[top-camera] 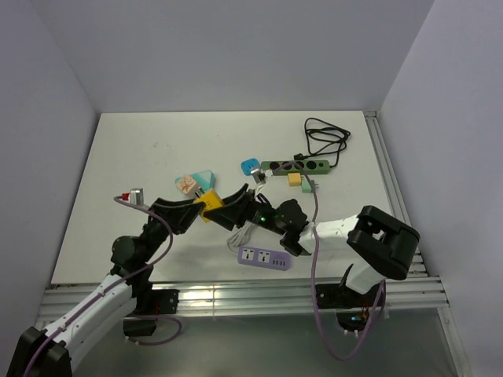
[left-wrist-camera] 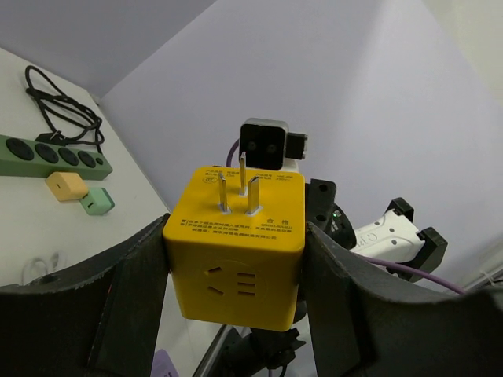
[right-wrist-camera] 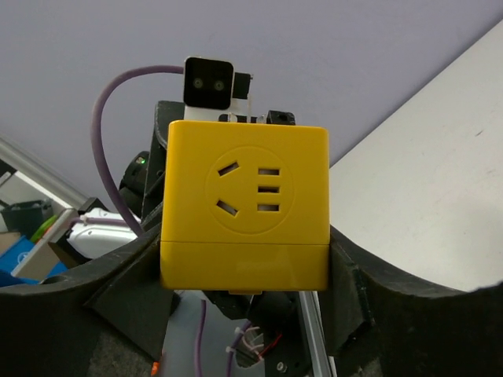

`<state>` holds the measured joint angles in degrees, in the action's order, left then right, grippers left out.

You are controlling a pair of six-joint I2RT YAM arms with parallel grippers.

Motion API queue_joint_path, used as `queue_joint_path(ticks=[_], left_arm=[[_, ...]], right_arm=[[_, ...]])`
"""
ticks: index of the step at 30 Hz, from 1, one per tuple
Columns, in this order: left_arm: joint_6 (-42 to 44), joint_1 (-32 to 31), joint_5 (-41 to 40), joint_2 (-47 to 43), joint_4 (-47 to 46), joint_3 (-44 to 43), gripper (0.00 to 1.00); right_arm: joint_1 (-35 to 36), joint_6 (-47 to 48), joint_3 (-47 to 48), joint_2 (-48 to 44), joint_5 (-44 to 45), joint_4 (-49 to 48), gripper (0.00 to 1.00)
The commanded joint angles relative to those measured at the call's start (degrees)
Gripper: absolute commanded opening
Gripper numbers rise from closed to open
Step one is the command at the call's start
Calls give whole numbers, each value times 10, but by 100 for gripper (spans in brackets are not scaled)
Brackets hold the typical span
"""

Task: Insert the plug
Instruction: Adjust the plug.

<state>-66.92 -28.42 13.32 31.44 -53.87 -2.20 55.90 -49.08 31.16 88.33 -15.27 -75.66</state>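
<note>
While left gripper (left-wrist-camera: 236, 263) and right gripper (right-wrist-camera: 245, 259) both pinch the yellow plastic cube plug (left-wrist-camera: 236, 236) at frame centre, insertion looks entirely undone.

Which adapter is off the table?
The yellow cube, between the left pincer and right pincer; the orange cube and mint cube lie by the green strip.

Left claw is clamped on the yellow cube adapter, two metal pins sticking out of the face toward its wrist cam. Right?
Wrong on the pin count: three, not two. The left wrist view shows the left claw clamped on the yellow cube adapter, with three metal pins sticking out of the face toward the camera.
</note>
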Motion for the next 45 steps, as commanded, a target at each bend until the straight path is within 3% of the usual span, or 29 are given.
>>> queue_joint_path(ticks=[1,5,8,18,26,27,28,30,31,33,38,39,43,45], left_arm=[[4,-1,-9,-6,-39,57,0],[12,-1,-15,0,-29,62,1],[17,-1,-20,13,-20,60,1],[22,-1,-3,93,-92,68,1],[20,-8,13,167,-170,71,3],[21,-8,22,168,-168,67,8],[31,-8,28,166,-161,62,24],[45,-7,34,152,-107,35,41],[59,-7,40,146,-90,29,55],[70,-5,49,126,-68,26,69],[102,14,103,86,12,-28,83],[107,22,123,86,19,-41,90],[105,51,199,114,-6,-57,99],[104,60,233,131,-29,-62,99]], right_arm=[[3,15,-14,-4,16,-107,52],[-3,14,-26,-44,19,-74,20],[-11,21,-21,-76,31,19,6],[-15,77,13,-201,99,287,0],[-18,115,57,-216,108,373,0],[-19,121,65,-217,102,402,0],[-20,136,72,-219,96,419,0],[-22,151,94,-225,89,471,0],[-22,161,99,-227,84,487,0],[-26,173,104,-238,69,522,0],[-44,202,96,-262,-5,561,0],[-53,212,95,-272,-38,571,0],[-68,231,93,-287,-110,586,0],[-68,243,97,-287,-139,605,0]])
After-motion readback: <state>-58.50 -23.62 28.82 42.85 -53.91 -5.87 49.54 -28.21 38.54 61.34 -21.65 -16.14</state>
